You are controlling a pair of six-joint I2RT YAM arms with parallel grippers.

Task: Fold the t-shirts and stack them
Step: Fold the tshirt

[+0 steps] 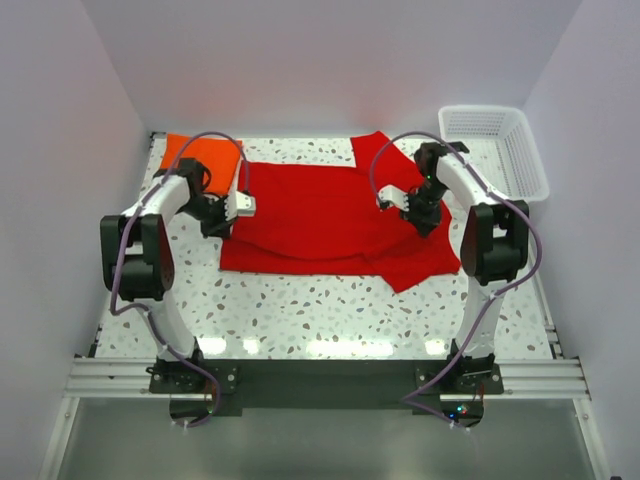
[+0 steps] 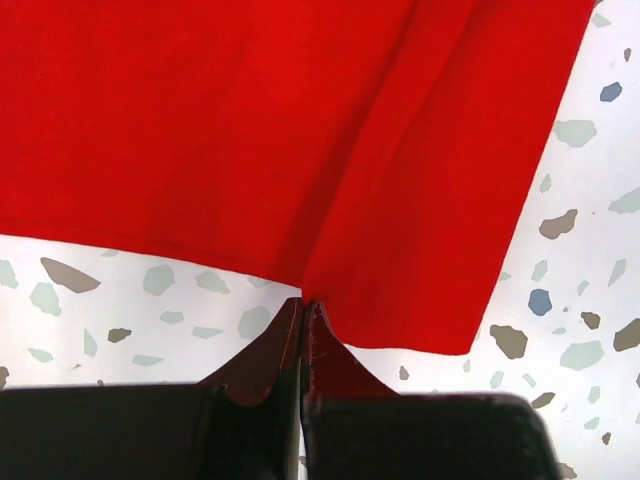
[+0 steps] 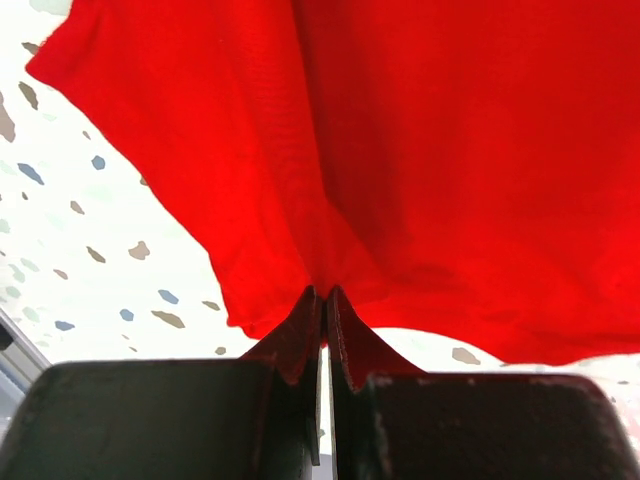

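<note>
Red t-shirt (image 1: 320, 215) lies spread across the middle of the speckled table (image 1: 330, 300), between the two arms, long axis left to right. One sleeve points to the far side; another flap of cloth reaches toward the near right. The left gripper (image 2: 303, 308) is at the shirt's left edge. In the left wrist view its fingers are pressed together with the hem caught between the tips. A raised crease runs from the pinch up and to the right through the cloth, and bare table shows on either side of the fingers below the hem. The right gripper (image 3: 322, 295) is at the shirt's right side. In the right wrist view its fingers are likewise closed tight on the cloth, which bunches into small folds converging on the tips. The shirt fans out above and to both sides of the pinch, with table visible at the left. From above, a shallow curved shadow line crosses the cloth between the two pinch points; whether the fabric is off the table there cannot be told. The orange t-shirt (image 1: 205, 158) sits as a flat rectangle at the far left corner of the table, just beside the red one's far left corner and behind the left arm. The white lattice basket (image 1: 495, 150) stands at the far right, apart from both shirts.
</note>
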